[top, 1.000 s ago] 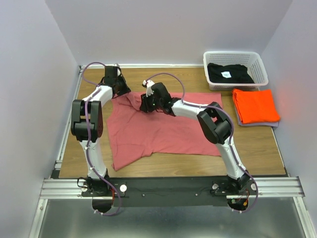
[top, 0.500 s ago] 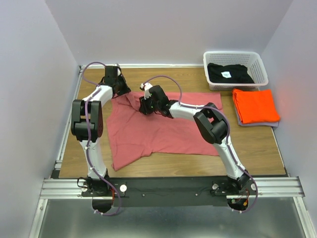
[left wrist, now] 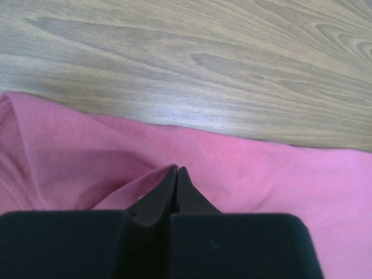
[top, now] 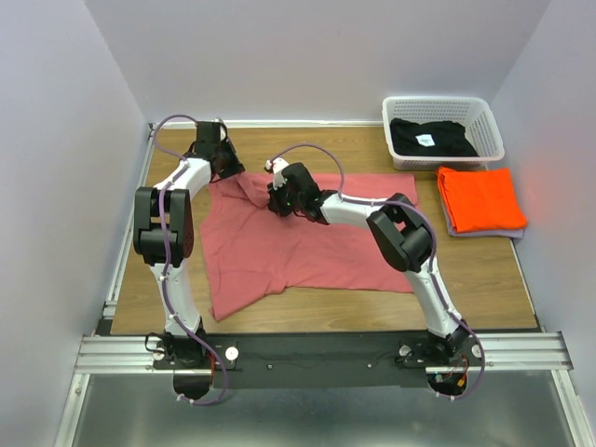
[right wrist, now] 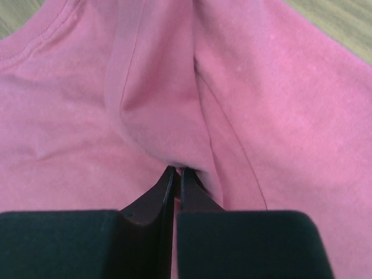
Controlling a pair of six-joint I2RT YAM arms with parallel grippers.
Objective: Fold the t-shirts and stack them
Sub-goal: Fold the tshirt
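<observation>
The pink-red t-shirt (top: pixel 307 244) lies spread on the wooden table, rumpled at its far left. My left gripper (top: pixel 226 172) is shut on the shirt's far left edge (left wrist: pixel 244 174), close to the bare wood. My right gripper (top: pixel 277 197) is shut on a raised fold of the same shirt (right wrist: pixel 168 110) near its collar. The orange t-shirt (top: pixel 480 198) lies folded at the right. The black t-shirt (top: pixel 432 138) with a small white label sits in the basket.
A white lattice basket (top: pixel 442 104) stands at the far right corner. The orange shirt rests on a grey cloth (top: pixel 452 226). Grey walls close in the table on three sides. Bare wood (top: pixel 172 270) shows left of the pink shirt.
My right gripper has come down slightly and closed on the fold of pink cloth. My left gripper has barely moved.
</observation>
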